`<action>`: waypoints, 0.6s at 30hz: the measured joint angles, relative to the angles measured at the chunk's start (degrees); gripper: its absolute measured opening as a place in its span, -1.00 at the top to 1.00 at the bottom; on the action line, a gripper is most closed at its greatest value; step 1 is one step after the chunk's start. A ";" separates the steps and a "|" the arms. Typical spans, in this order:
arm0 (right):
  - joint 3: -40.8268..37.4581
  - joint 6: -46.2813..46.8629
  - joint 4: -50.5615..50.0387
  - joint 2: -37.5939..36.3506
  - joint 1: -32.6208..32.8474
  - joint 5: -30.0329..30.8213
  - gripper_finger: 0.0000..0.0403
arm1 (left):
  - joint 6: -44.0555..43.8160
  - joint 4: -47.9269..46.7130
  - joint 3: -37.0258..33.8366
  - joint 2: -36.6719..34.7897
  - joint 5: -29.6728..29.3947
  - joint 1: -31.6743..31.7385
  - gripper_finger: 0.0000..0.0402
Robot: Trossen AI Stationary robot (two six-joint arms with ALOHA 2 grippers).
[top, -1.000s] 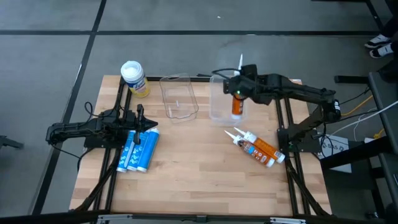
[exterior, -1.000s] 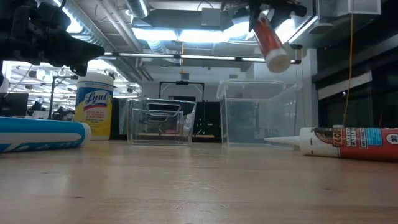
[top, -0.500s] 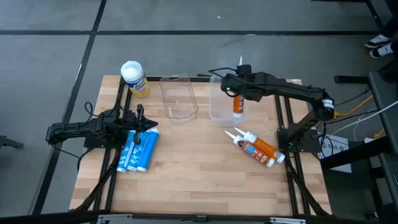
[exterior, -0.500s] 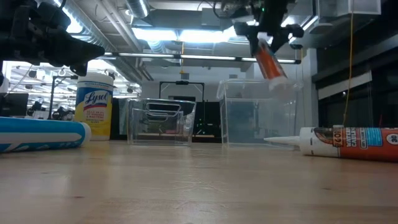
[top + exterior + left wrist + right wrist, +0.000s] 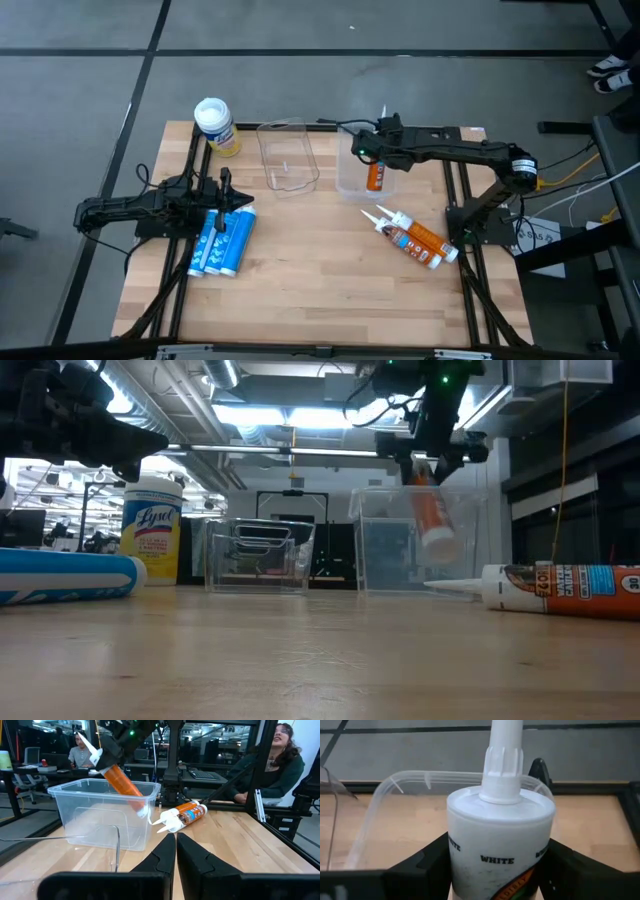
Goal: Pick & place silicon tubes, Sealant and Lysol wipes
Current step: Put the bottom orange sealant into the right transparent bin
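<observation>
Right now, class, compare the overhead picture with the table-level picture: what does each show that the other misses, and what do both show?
Only the overhead view shows three blue tubes side by side and two orange tubes lying together. The table-level view more clearly shows the Lysol label on the yellow canister. Both show the right claw holding an orange tube tilted into the clear bin.

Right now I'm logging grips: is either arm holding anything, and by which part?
The right gripper holds an orange sealant cartridge with a white nozzle by its nozzle end, the cartridge hanging into the clear plastic bin. The left gripper is shut and holds nothing.
</observation>
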 joint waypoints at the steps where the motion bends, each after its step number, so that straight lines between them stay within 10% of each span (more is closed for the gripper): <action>1: -0.73 0.37 0.65 0.00 0.00 0.03 -0.12 | -0.01 0.01 0.00 0.01 0.00 -0.01 0.94; 18: -2.92 -0.64 2.11 -0.04 -0.57 -2.95 -0.17 | 0.00 0.00 0.00 0.00 0.00 -0.01 0.93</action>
